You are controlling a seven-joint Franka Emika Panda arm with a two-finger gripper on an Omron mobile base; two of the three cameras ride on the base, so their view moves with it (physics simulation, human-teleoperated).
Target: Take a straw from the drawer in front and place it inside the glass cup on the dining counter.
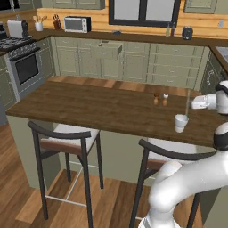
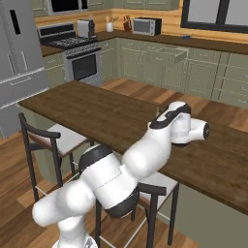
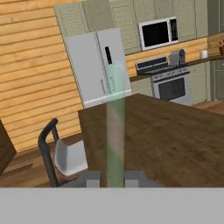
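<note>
We hold a thin, translucent pale-green straw (image 3: 115, 131) clenched between our fingers (image 3: 114, 178); in the hand view it rises from them as a long upright stalk. In the left base view the straw (image 1: 187, 103) stands near-vertical just above the small translucent whitish glass cup (image 1: 181, 122), which sits upright on the long dark brown wood-plank bench (image 1: 89, 107), towards its right end. Two tiny brown-and-white shakers (image 1: 160, 99) stand a little behind the cup, apart from it. Far behind, the sage-green drawer (image 1: 109, 50) hangs open.

We judge the risks as these: the cup mouth is narrow, so a straw off-centre could catch the rim and tip the light cup, and letting go too high could make the straw bounce out onto the bench.
</note>
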